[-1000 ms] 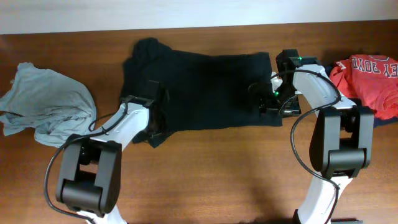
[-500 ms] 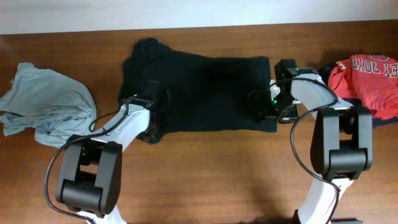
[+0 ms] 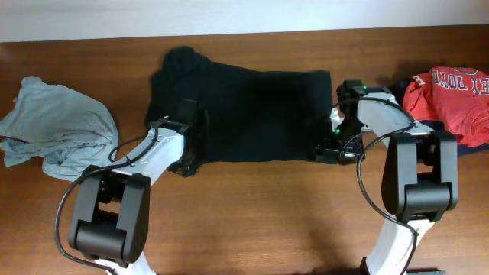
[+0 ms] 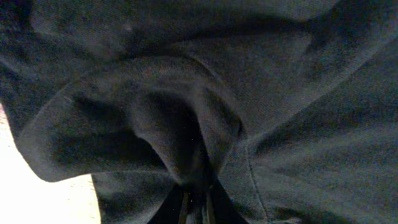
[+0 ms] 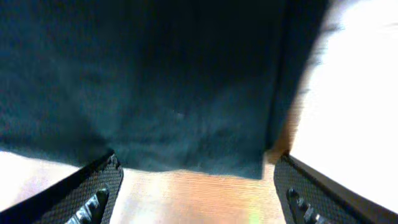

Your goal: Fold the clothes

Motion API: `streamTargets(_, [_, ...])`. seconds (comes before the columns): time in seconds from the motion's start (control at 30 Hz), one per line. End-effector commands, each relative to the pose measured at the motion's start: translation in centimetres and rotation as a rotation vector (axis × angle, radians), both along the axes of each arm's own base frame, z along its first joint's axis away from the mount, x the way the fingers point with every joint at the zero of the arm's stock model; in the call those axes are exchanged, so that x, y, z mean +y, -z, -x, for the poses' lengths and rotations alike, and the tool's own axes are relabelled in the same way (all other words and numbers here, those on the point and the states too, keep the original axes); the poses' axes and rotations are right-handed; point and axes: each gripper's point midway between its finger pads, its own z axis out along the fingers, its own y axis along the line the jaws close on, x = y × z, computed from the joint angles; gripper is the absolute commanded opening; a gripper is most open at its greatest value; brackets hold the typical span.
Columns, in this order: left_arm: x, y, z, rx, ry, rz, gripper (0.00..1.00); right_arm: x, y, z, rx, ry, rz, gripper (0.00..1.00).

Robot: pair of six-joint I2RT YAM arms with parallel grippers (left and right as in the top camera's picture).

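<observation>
Black T-shirt (image 3: pixel 252 114) on counter (image 3: pixel 252 221), left end effector (image 4: pixel 194 206) clamping bunched fabric, right end effector (image 5: pixel 199 193) wide over its corner

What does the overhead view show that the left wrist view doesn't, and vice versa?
Overhead only: the grey-blue shirt, the red shirt, the table, and the right claw at the edge of the black shirt. Left wrist only: the left claw pinching a bunched fold. Both: the black shirt.
</observation>
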Motion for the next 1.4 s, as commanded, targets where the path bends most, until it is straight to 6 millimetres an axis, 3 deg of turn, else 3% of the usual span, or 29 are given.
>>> streamTargets(0.0, [1.3, 3.2, 2.7, 0.112, -0.012, -0.045, 0.08, 2.5, 0.9, 1.5, 0.050, -0.031, -0.060, 0.80])
streamTargets(0.2, [1.3, 3.2, 2.7, 0.112, -0.012, -0.045, 0.08, 2.3, 1.4, 0.6, 0.020, 0.018, 0.009, 0.60])
streamTargets(0.33, [1.3, 3.2, 2.7, 0.112, -0.012, -0.045, 0.08, 1.4, 1.6, 0.4, 0.009, 0.015, 0.059, 0.57])
streamTargets(0.47, [1.2, 3.2, 2.4, 0.102, -0.012, -0.042, 0.08, 0.3, 1.7, 0.2, 0.001, 0.023, 0.128, 0.46])
streamTargets(0.67, [1.2, 3.2, 2.3, 0.099, 0.000, -0.042, 0.07, -0.1, 1.8, -0.2, -0.016, 0.024, 0.150, 0.04])
streamTargets(0.83, [1.4, 2.5, 2.8, 0.121, -0.001, -0.049, 0.01, -0.2, 1.5, 0.4, 0.006, 0.022, 0.151, 0.04])
streamTargets(0.97, [1.6, 0.0, 2.8, 0.110, -0.008, -0.046, 0.01, -0.2, 0.5, 1.1, 0.022, 0.022, 0.148, 0.04])
streamTargets(1.17, [2.3, -5.8, 2.6, 0.007, -0.015, -0.059, 0.01, -0.2, -3.6, 1.9, -0.022, 0.024, 0.145, 0.04])
streamTargets(1.37, [2.5, -8.9, 3.0, -0.062, -0.018, -0.045, 0.01, -0.2, -7.6, 1.4, -0.145, 0.032, 0.133, 0.04])
